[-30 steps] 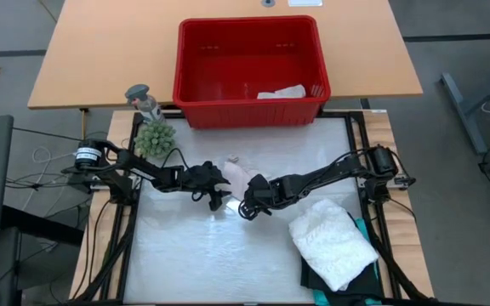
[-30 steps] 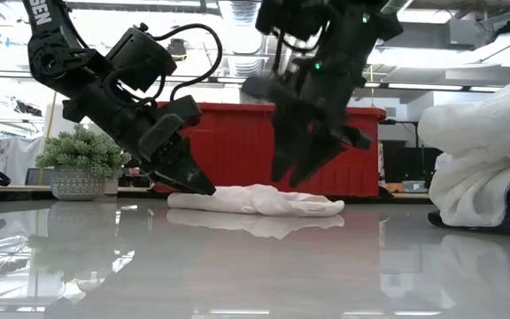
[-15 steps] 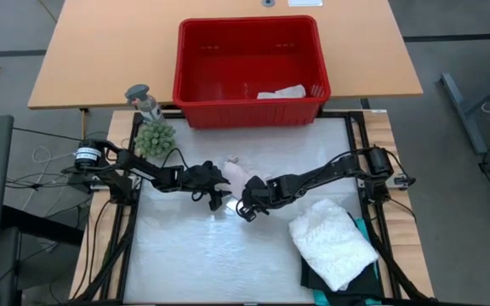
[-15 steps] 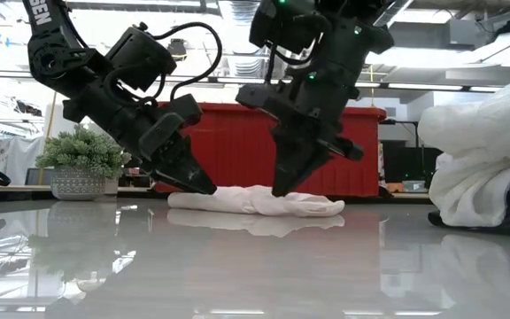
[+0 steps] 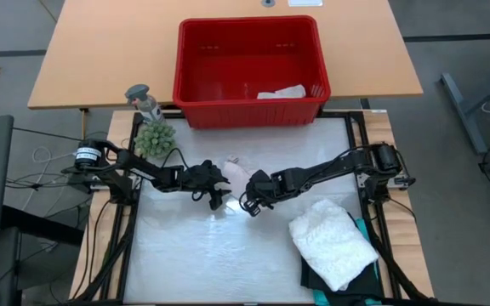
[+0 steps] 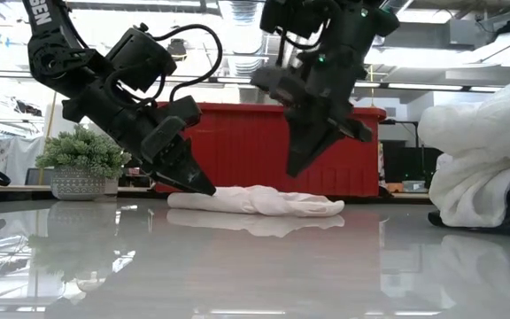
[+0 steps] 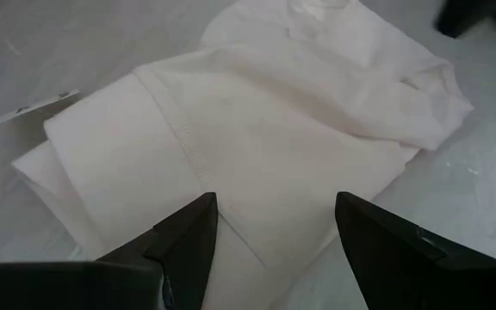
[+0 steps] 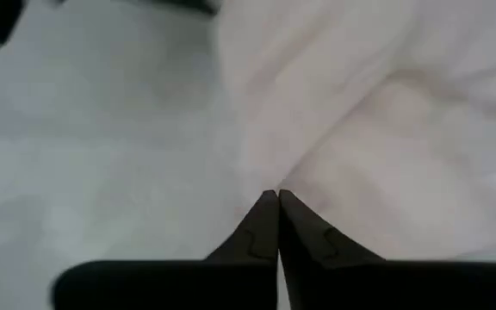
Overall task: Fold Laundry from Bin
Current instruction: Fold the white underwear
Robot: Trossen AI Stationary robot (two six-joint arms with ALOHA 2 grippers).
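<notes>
A small white cloth lies bunched flat on the table's white mat, midway between the arms. My left gripper stands open and slanting down at the cloth's left end, one finger on either side of a hemmed fold. My right gripper is shut with nothing in it and hangs a little above the cloth's right half. The red bin stands at the table's far edge with another white piece lying on its floor. My left gripper's open fingertips hover at the top of the cloth's left end. Whether they touch it, I cannot tell.
A folded white lacy top sits on teal and black garments at the near right. A small potted plant and a spray bottle stand at the far left. The mat's near half is otherwise bare.
My right gripper has shut its fingers while down at the cloth, then risen a little off it with nothing between them. The cloth lies as before.
</notes>
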